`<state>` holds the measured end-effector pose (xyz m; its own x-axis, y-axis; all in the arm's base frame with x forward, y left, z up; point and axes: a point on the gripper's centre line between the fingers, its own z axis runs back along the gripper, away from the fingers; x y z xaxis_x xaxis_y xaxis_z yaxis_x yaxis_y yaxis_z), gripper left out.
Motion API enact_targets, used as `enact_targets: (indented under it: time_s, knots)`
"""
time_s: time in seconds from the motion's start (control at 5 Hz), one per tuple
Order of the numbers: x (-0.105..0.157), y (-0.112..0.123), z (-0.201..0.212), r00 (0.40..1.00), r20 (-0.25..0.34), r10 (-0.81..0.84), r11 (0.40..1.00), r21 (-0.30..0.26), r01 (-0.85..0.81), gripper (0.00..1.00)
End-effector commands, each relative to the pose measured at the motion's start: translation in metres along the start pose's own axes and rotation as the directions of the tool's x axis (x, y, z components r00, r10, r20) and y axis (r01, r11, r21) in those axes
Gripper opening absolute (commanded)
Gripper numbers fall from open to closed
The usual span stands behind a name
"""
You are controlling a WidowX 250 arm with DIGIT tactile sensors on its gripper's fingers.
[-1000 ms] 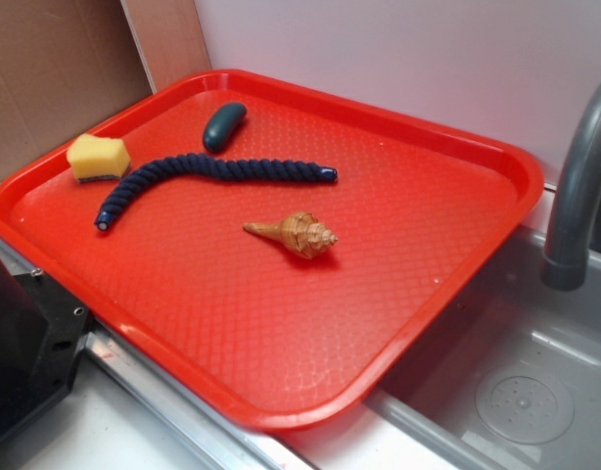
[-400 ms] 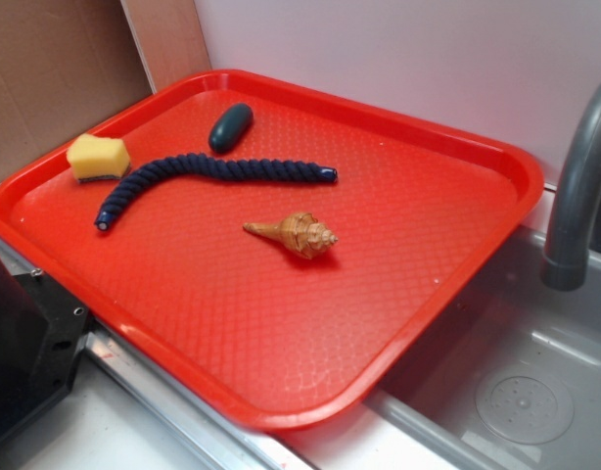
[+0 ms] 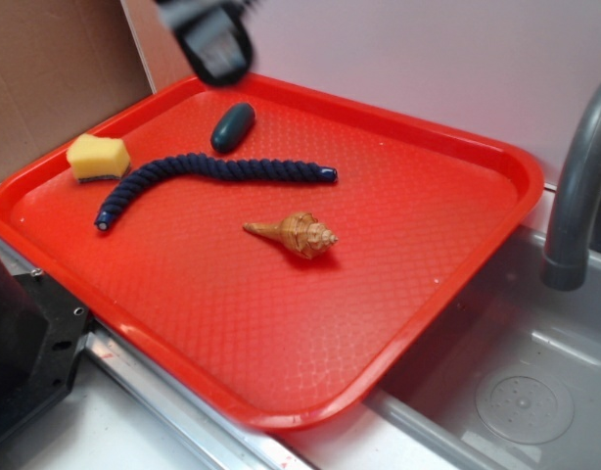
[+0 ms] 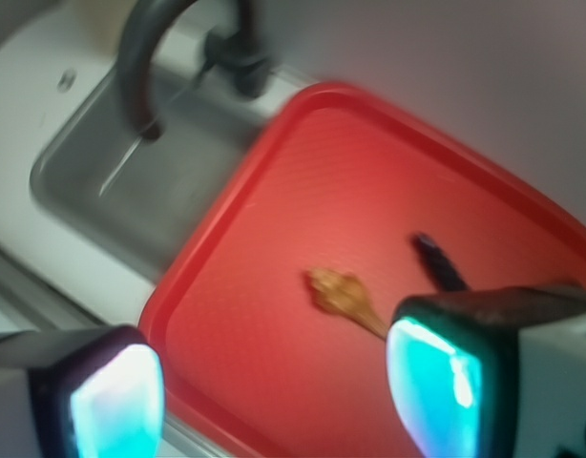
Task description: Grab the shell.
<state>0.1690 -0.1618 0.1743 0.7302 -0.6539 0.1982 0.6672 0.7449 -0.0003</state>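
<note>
Tan-orange shell on red, diamond-textured tray

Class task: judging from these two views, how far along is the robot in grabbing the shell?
Done: nothing; the shell lies untouched on the red tray. In hand: the gripper is open, empty and high above the tray's far corner. Left: move over the shell, descend, close, lift.

tray: 1 | shell: 1 | sponge: 1 | rope: 1 | dark oval: 1 | faucet: 1

Tan spiral shell on its side, mid-tray, tail pointing left.
</note>
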Motion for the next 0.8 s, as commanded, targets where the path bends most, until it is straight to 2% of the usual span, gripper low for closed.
enact_targets:
  time_s: [0.0,0.2,0.4,0.6]
  knots:
    - [-0.019,0.034,-0.044,0.989,-0.046,-0.142,0.989,-0.051,0.14,1.0]
    - [-0.02,0.054,-0.058,0.986,-0.074,-0.15,0.988,-0.035,0.148,1.0]
    - [-0.019,0.061,-0.08,0.972,-0.115,-0.204,0.979,-0.018,0.203,1.0]
    - [-0.041,0.059,-0.109,0.962,-0.143,-0.232,0.973,-0.024,0.231,1.0]
